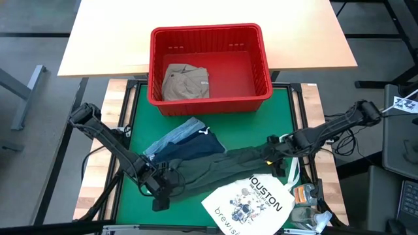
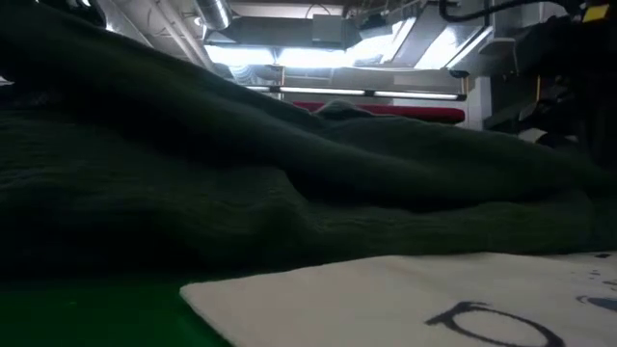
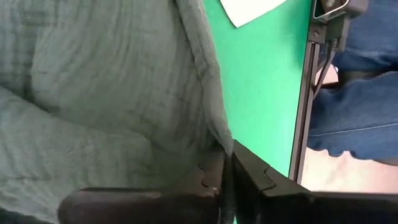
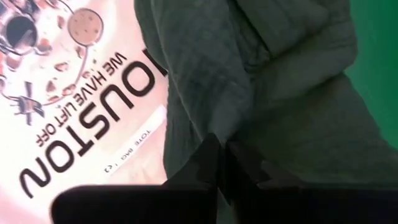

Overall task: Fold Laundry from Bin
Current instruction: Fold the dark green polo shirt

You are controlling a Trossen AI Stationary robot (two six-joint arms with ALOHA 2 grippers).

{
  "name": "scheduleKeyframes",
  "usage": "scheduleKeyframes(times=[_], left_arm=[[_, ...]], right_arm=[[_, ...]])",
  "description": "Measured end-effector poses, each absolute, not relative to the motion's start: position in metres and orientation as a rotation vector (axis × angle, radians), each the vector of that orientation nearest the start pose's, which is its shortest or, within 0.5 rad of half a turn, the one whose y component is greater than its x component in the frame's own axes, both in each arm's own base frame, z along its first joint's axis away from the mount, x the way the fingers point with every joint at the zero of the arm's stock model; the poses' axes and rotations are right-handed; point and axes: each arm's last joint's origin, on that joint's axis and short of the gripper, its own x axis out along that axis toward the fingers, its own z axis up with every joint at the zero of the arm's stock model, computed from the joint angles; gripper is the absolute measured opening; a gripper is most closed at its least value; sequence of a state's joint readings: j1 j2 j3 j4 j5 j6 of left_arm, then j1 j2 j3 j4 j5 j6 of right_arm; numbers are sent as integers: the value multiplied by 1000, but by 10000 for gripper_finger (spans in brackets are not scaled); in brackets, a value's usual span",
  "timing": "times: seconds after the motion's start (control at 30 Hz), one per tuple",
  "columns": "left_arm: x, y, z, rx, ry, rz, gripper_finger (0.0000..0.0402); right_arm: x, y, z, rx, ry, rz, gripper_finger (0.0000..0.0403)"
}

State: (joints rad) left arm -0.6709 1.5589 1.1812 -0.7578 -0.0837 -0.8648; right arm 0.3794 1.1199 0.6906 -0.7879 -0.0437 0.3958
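A dark green garment (image 1: pixel 228 162) lies stretched across the green mat (image 1: pixel 255 124) between my two grippers. My left gripper (image 1: pixel 163 177) is shut on its left end and my right gripper (image 1: pixel 277 155) on its right end. Its far edge overlaps a navy garment (image 1: pixel 192 149), and a light blue denim one (image 1: pixel 175 136) lies beside that. A khaki garment (image 1: pixel 186 83) rests on the floor of the red bin (image 1: pixel 210 31) at the mat's far edge. In the low view the green cloth (image 2: pixel 241 183) fills most of the picture. My left gripper (image 3: pixel 225 152) pinches the green garment's seamed edge (image 3: pixel 212 127) between its two fingers, which come steeply from above. The cloth spreads away from the fingers in soft wrinkles, slack. My right gripper (image 4: pixel 222 144) pinches a bunched fold of the green garment (image 4: pixel 214 118) between its two fingers, coming steeply from above. The cloth next to the hold overlaps the tote bag.
A white tote bag printed "HOUSTON" (image 1: pixel 251 202) lies at the near right, partly under the green garment. Small clutter (image 1: pixel 307 199) sits at the near right corner. A person's jeans (image 3: pixel 354 106) show beyond the mat's black frame (image 3: pixel 305 118). A wooden table (image 1: pixel 196 16) stands behind the bin.
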Motion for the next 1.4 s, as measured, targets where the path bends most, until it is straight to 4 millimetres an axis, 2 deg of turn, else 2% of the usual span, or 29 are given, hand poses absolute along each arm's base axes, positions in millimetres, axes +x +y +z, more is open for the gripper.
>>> scheduleKeyframes(times=[0.1,0.27,0.43,0.6,0.83,1.0,1.17,1.4], left_arm=[[242,-189,245,-383,1191,8,34],[242,-188,245,-493,1206,76,82],[240,-191,245,-569,1301,10,126],[241,-193,246,-609,1311,-12,135],[237,-193,256,-643,1277,-46,112],[236,-191,260,-699,1271,-12,103],[237,-189,258,-666,1214,65,102],[234,-186,256,-683,1229,143,134]], right_arm=[[174,71,199,130,1282,117,43],[174,71,197,123,1310,108,114],[171,69,196,114,1343,99,159],[169,69,195,110,1355,95,165],[169,69,195,113,1363,116,166],[169,69,195,112,1365,115,166],[169,69,195,112,1366,116,166],[169,69,195,117,1366,113,166]])
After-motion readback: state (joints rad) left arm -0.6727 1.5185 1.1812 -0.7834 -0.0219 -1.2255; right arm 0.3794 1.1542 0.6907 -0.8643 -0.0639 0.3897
